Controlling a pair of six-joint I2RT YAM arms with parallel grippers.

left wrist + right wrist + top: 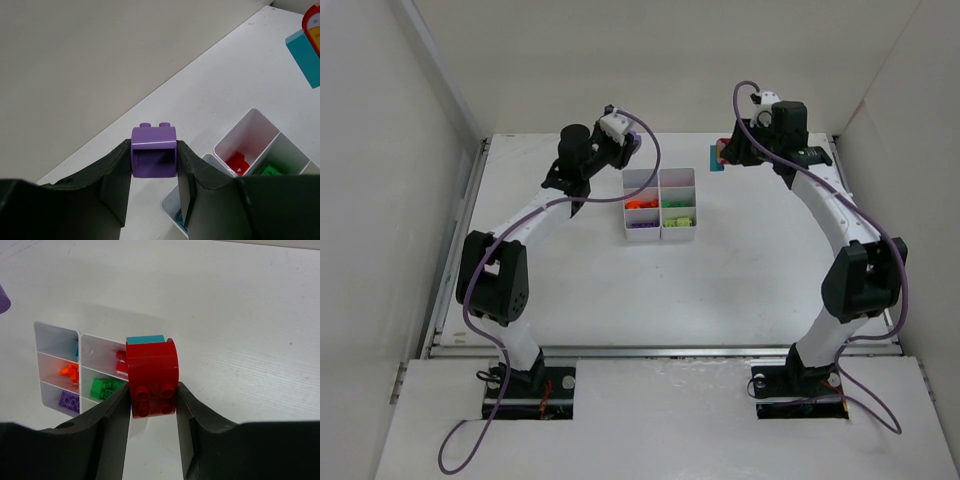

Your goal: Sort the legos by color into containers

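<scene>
The white six-compartment tray (pixel 660 180) stands mid-table and holds sorted legos: orange (pixel 640 203), purple (pixel 642 225), green (pixel 677 203) and lime (pixel 679 221). My left gripper (pixel 628 148) is shut on a purple brick (pixel 154 152), held above the table just beyond the tray's far left corner (pixel 250 125). My right gripper (pixel 725 155) is shut on a red brick (pixel 152 375) with a teal brick (pixel 145 339) stuck to its far end, held to the right of the tray (pixel 55 330). The red and teal pair also shows in the left wrist view (pixel 305 55).
In the right wrist view the compartments hold orange pieces (pixel 70 372), a purple piece (pixel 67 401), a green brick (pixel 102 387) and red pieces (pixel 121 362). White walls enclose the table on the left, back and right.
</scene>
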